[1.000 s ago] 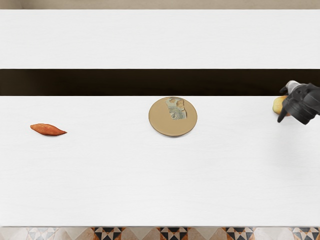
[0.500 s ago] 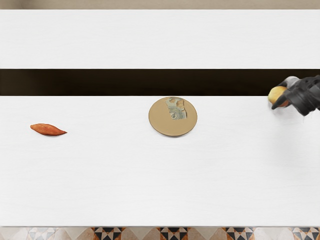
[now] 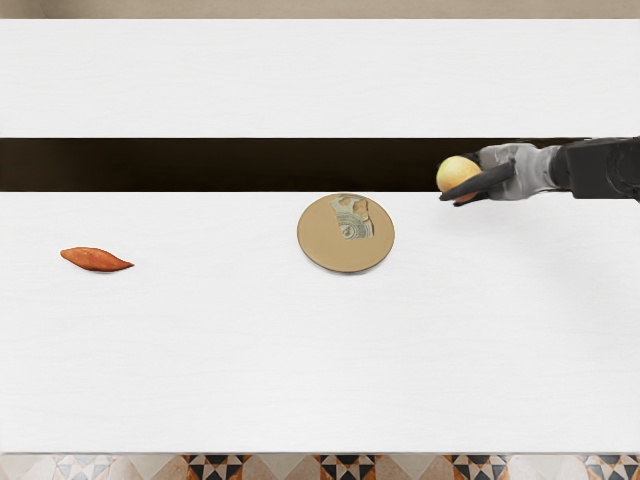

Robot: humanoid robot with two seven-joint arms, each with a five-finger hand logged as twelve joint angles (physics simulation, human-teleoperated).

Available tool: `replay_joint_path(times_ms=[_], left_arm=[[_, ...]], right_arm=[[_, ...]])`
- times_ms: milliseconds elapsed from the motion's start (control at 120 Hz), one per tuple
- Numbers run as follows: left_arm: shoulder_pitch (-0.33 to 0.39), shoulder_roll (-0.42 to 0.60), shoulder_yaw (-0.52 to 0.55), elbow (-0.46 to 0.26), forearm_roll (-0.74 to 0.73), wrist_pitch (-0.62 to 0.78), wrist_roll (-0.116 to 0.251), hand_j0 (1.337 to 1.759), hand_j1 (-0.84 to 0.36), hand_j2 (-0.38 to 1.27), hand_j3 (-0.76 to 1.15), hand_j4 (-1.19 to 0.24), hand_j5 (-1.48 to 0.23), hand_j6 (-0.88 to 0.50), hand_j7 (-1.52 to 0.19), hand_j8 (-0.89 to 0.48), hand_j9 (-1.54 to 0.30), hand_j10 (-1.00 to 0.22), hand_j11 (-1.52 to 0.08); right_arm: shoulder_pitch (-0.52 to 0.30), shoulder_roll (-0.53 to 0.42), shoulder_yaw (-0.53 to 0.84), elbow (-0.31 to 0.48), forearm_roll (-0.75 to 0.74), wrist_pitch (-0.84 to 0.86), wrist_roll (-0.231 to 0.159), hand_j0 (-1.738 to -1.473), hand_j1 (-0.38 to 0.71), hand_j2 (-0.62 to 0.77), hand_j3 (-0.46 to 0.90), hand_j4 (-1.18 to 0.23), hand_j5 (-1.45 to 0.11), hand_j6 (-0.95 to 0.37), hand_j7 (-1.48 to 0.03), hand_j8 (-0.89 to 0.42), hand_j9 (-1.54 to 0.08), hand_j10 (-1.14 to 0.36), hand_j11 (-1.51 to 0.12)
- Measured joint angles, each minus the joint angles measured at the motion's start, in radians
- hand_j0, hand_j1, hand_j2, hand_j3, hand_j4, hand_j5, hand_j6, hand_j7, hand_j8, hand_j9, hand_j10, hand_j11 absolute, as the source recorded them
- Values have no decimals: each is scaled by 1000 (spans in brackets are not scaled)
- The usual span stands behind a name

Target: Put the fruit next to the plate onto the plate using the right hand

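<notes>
A strip of patterned tiled floor point(image 3: 345, 467) shows along the near edge, below a wide white bench point(image 3: 320, 350). Toward the left of the bench lies an orange, pointed sweet potato point(image 3: 97, 260), well apart from everything else. Near the centre, close to the bench's far edge, sits a round tan plate point(image 3: 325, 252) with a grey-green swirl marking its far side. To the right of the plate and not over it, the right robot hand point(image 3: 500, 172) reaches in from the right edge, its dark fingers point(image 3: 478, 185) curled around a yellow fruit point(image 3: 456, 171), seen against the bench's far edge. Behind runs a dark gap point(image 3: 200, 165), then a second white surface point(image 3: 320, 80).
</notes>
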Motion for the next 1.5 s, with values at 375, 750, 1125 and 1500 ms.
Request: replay_joint_path(times_ms=[375,750,1125,1500], left_arm=[[0,0,0,0,0,0,0,1658,349,0,0,0,0,-1,0,0,0,0,0],[0,0,0,0,0,0,0,1658,349,0,0,0,0,0,0,0,0,0,0],[0,0,0,0,0,0,0,1658,349,0,0,0,0,-1,0,0,0,0,0],[0,0,0,0,0,0,0,1658,349,0,0,0,0,-1,0,0,0,0,0]], right_arm=[[31,248,25,0,22,35,0,-1636,306,203,0,-304,-1203,-222,-1122,-266,-1197,-668,-1187],[35,248,13,-11,1,36,0,-1638,250,30,0,-330,-1113,-247,-1041,-299,-1097,-667,-1104],[34,244,11,-11,0,24,1,-1655,-175,-8,0,-120,-261,-104,-251,-114,-260,-158,-261],[-29,-16,62,-4,18,147,1,-1658,-321,-2,0,-20,-42,-17,-40,-18,-42,-25,-42]])
